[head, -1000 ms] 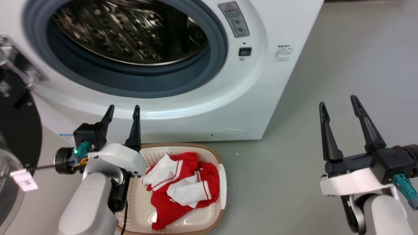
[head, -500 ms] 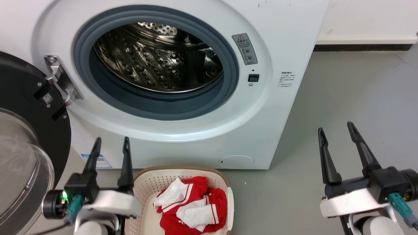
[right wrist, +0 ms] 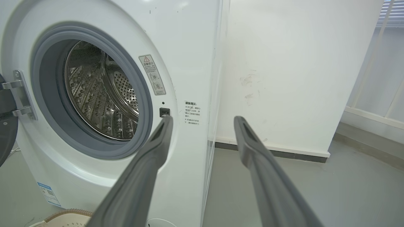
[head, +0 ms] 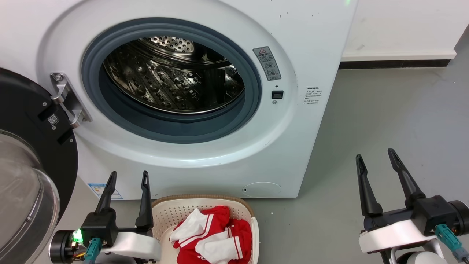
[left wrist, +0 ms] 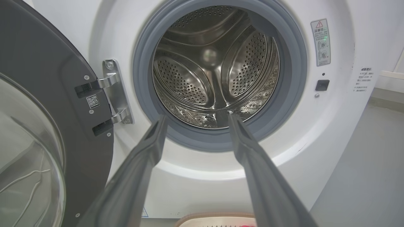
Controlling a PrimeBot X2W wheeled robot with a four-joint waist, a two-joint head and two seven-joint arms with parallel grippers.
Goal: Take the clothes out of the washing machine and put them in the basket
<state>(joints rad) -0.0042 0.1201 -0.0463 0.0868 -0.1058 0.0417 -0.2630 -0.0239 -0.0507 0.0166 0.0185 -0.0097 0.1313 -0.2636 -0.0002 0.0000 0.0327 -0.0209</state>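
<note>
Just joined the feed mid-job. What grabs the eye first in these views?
The washing machine dominates, its porthole open on a shiny steel drum with no laundry visible, and its door swung wide at the left. Below it, bright red-and-white clothes lie heaped in the cream basket. The left gripper beside the basket and the right gripper over the floor are open and hold nothing.

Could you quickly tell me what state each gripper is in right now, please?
Left gripper: open, holding nothing.
Right gripper: open, holding nothing.
</note>
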